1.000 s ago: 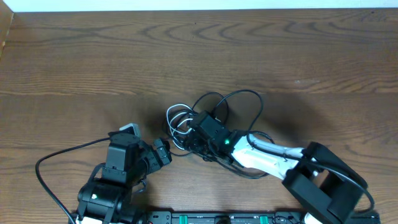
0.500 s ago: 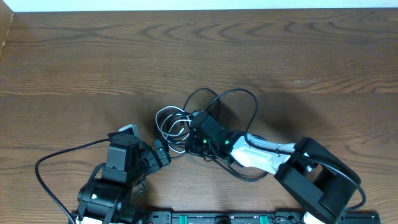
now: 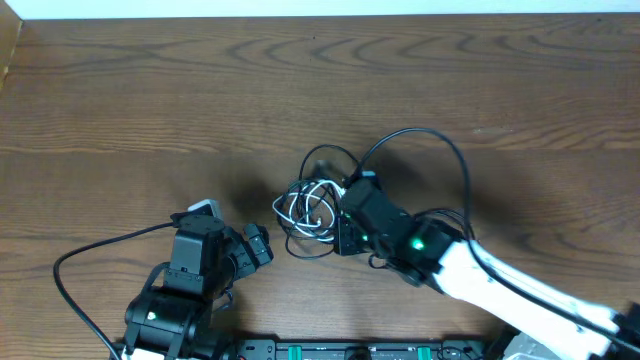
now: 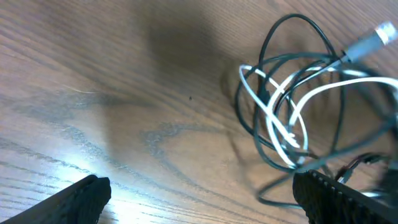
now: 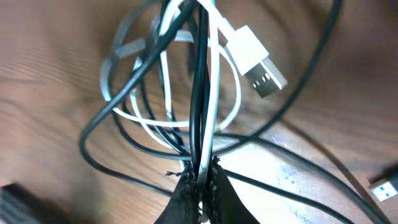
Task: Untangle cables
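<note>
Cables sit tangled at the right gripper, whose fingers are pinched on a black and a white strand. Nearer and left of that gripper, the left gripper stands wide, empty. Beyond the right gripper, a black loop arcs over the table.

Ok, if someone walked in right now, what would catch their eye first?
The knot of black and white cables at mid-table, with the right gripper shut on a black and a white strand of it. Next, the white cable's silver USB plug near that pinch, and the left gripper open beside the knot, holding nothing.
</note>
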Tool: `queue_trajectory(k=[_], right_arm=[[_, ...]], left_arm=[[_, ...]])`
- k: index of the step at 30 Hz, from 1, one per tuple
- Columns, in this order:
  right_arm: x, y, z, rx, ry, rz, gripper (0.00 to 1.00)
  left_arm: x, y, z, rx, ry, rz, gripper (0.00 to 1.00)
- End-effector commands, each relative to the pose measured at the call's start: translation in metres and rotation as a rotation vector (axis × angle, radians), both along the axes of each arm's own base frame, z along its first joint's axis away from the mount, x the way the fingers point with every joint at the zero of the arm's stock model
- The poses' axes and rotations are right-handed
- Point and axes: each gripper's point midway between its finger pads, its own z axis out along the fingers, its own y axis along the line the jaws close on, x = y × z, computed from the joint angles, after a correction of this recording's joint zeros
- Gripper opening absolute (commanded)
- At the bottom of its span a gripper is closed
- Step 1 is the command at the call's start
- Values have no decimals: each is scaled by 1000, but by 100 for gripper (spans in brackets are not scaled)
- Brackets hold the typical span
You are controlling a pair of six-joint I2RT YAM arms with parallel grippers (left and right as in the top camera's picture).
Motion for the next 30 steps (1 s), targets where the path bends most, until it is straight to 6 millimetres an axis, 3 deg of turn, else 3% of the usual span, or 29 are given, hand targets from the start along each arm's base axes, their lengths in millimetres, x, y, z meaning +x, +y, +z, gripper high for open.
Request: queue_trajectory(k=[1, 7, 14, 21, 24, 30], right_arm=[[4, -2, 29, 24, -114, 37, 1], [3, -2, 60, 95, -183, 49, 1], [-1, 3, 82, 170, -215, 69, 1], [-1, 3, 88, 185, -228, 69, 1], [-3, 5, 88, 194, -218, 82, 1], [-4, 6, 88, 198, -215, 87, 1]], left_arm=[[3, 3, 6, 7, -19, 16, 99], [2, 0, 6, -50, -3, 71, 99], [-1, -21, 9, -177, 23, 35, 99], [-9, -37, 4, -400, 144, 205, 98], [-9, -37, 3, -423, 157, 243, 88], [-10, -38, 3, -464, 184, 303, 83]])
